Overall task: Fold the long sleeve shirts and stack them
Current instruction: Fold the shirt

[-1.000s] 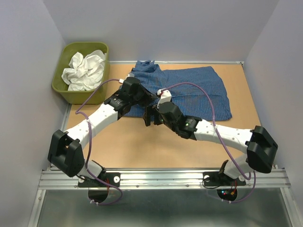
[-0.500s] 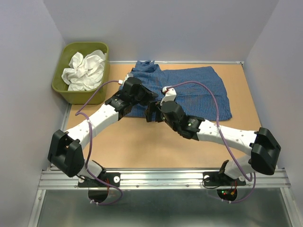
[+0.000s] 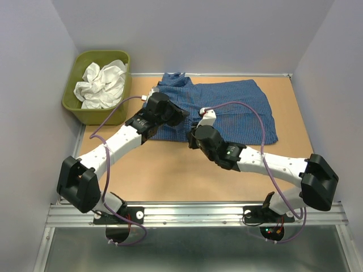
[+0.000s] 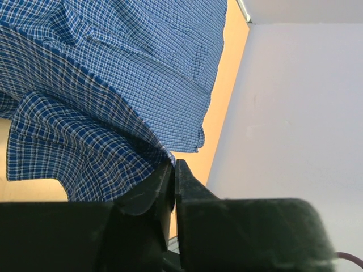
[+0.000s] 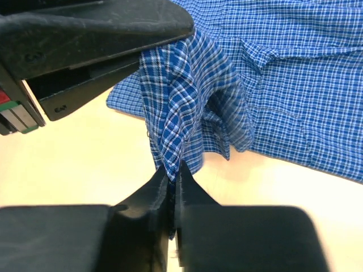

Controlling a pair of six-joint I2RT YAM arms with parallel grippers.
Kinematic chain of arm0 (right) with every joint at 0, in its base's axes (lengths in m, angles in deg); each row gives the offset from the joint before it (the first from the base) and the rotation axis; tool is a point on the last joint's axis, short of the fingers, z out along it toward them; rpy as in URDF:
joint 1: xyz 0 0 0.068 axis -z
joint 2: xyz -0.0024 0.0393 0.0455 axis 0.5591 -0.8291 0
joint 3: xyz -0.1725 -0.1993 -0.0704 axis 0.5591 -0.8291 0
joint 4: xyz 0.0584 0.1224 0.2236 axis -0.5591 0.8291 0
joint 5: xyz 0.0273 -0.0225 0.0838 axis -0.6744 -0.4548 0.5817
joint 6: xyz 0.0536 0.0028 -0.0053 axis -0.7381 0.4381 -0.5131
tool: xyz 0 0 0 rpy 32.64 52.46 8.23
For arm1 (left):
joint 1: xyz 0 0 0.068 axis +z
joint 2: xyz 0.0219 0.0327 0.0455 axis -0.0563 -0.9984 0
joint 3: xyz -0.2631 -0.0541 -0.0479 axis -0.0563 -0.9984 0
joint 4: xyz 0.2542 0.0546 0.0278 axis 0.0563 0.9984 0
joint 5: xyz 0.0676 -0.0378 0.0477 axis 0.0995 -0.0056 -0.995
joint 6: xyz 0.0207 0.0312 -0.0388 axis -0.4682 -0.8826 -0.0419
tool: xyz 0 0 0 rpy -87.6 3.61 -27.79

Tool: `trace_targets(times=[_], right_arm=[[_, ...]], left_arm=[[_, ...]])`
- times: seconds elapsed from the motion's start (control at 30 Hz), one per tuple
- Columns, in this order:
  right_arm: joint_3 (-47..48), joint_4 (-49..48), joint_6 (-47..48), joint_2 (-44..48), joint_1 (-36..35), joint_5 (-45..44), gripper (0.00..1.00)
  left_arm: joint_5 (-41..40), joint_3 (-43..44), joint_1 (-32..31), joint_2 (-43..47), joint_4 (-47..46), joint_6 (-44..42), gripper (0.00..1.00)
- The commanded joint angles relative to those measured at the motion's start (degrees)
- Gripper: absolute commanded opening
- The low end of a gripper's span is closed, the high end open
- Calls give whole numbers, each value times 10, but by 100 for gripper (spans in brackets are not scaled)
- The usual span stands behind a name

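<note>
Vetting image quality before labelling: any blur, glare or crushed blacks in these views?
Top view: even light, sharp, no glare on the table. Left wrist: shirt checks crisp; jaws near-black, little detail. Right wrist: same, close jaws slightly soft.

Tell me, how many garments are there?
2: a dark blue checked cotton shirt on the table; a crumpled white cloth garment in the olive-green plastic tub, maybe hiding others.

a robotics lab test cell. plain pale partition walls box in a tan tabletop on three sides. an aluminium rail along its near edge carries two white and black robot arms trailing purple cables.
</note>
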Motion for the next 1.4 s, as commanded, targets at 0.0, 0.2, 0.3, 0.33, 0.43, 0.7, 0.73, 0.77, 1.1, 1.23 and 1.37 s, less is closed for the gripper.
trace_targets(times=[0.0, 0.2, 0.3, 0.33, 0.43, 0.7, 0.73, 0.77, 1.1, 1.23, 1.37], right_arm=[[-8, -36, 18, 36, 1, -28, 1], [13, -35, 98, 60, 26, -44, 1], [42, -35, 142, 53, 55, -29, 1], [50, -35, 159, 45, 63, -21, 1], [97, -35, 194, 18, 98, 4, 1], [292, -37, 314, -106, 164, 53, 0], [314, -38, 329, -120, 165, 56, 1], [332, -39, 349, -150, 174, 61, 0], [515, -52, 425, -303, 209, 89, 1], [545, -54, 432, -336, 222, 92, 1], [553, -58, 432, -349, 230, 97, 1]], left_arm=[[-28, -1, -4, 28, -24, -21, 24], [-45, 21, 24, 24, 0, -116, 59], [-28, 33, 53, 24, 0, -161, 72], [-23, 40, 60, 24, 0, -177, 79], [-17, 50, 83, 28, 0, -224, 87], [-58, -26, 112, 90, -17, -332, 91], [-59, -39, 113, 98, -20, -343, 90], [-65, -52, 114, 100, -22, -348, 89], [-96, -129, 137, 11, -30, -332, 76], [-84, -135, 154, -31, -42, -325, 76], [-73, -123, 156, -72, -50, -324, 75]])
